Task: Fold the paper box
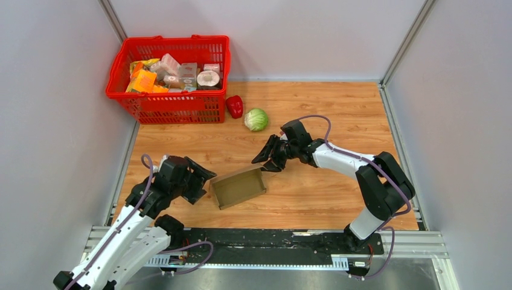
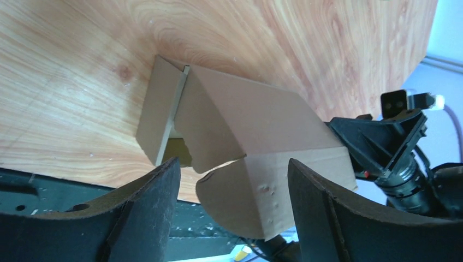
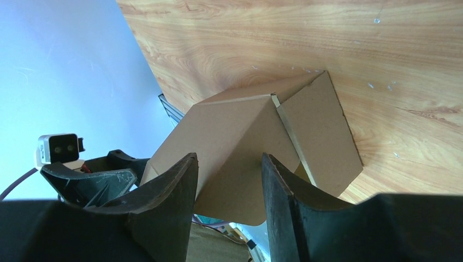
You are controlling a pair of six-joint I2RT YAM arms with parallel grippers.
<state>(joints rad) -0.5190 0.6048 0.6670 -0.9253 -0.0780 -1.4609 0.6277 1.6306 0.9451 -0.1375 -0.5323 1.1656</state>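
Note:
The paper box [image 1: 238,186] is plain brown cardboard and sits open side up on the wooden table between my two grippers. My left gripper [image 1: 202,180] is at the box's left end. In the left wrist view the left gripper [image 2: 233,188] is open, and a rounded flap of the box [image 2: 262,191] lies between its fingers [image 2: 147,213] without touching them. My right gripper [image 1: 269,158] is at the box's far right corner. In the right wrist view the right gripper [image 3: 228,183] is open, with the box's side [image 3: 235,131] just beyond its fingertips [image 3: 286,196].
A red mesh basket [image 1: 154,99] with several printed packages stands at the back left. A red pepper [image 1: 234,106] and a green cabbage [image 1: 256,119] lie beside it, behind the right gripper. Grey walls close in both sides. A black rail runs along the table's near edge [image 1: 265,238].

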